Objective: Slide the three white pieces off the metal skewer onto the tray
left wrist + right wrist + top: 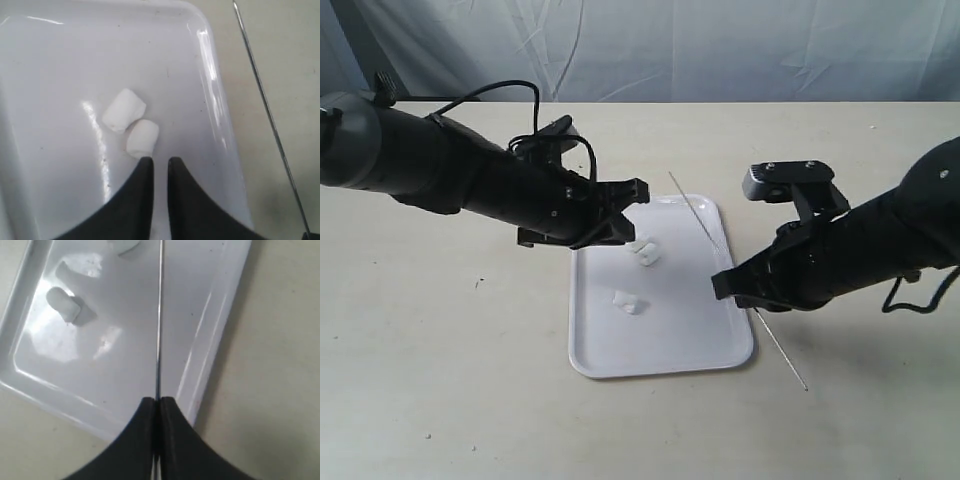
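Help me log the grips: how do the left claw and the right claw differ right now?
The right claw is shut on the metal skewer; the left claw holds nothing. The right claw's jaws are pressed together, while the left claw's stand slightly apart. The left claw points at two white pieces on the tray; the right claw sits at the tray's edge. Both are black and tapered.
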